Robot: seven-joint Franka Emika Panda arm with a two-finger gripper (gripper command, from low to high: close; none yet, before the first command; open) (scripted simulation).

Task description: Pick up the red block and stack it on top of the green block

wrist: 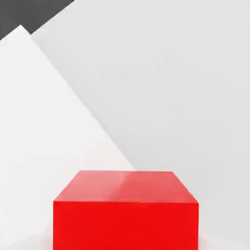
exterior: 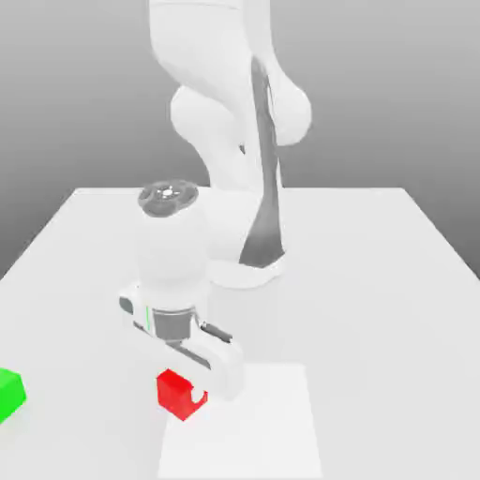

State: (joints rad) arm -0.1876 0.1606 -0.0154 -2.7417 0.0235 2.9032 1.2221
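1. In the exterior view we see the gripper [exterior: 187, 392] low over the table [exterior: 375, 328], right at the red block [exterior: 175, 395].
2. We cannot tell how far open the gripper is, or whether it has hold of the red block.
3. The exterior view also gives us the green block [exterior: 9, 395], cut by the frame at the exterior view's left and well apart from the red block, plus the arm [exterior: 173, 248].
4. From the hand view we get the red block's smooth upper face and one side up close, with the pale square [exterior: 253, 422] and a table edge behind.
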